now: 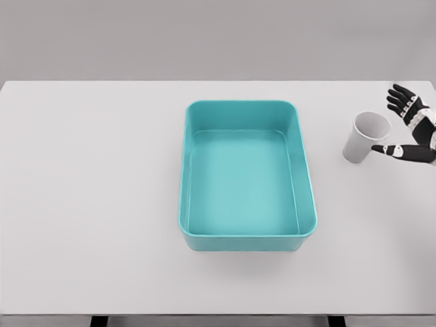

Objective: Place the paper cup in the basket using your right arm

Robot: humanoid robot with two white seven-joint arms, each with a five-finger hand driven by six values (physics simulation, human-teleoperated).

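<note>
From where I stand, the white table (88, 204) runs almost the full width of the scene, with a teal basket (308, 204) sitting near its middle, a rectangular tub with rounded corners, its long side running away from the robot and its inside bare. Off to the right of it, well apart from its rim, stands the paper cup (360, 142), white, upright but leaning a touch, its open mouth tipped up and to the right. The right hand (413, 129) comes in from the right edge of the picture, black-fingered with white bands at the joints, and only the hand itself shows; the arm behind it is cut off by the frame. Its fingers (400, 99) are spread wide, fanning up and to the left above and beyond the cup's rim, while the thumb (390, 148) reaches out low toward the cup's side, its tip right at the cup's wall. Whether the thumb actually touches the cup I can't make out. So the cup sits in the open gap between thumb and fingers, just beside the palm, not clasped by anything. The cup rests on the table surface, outside the basket.
</note>
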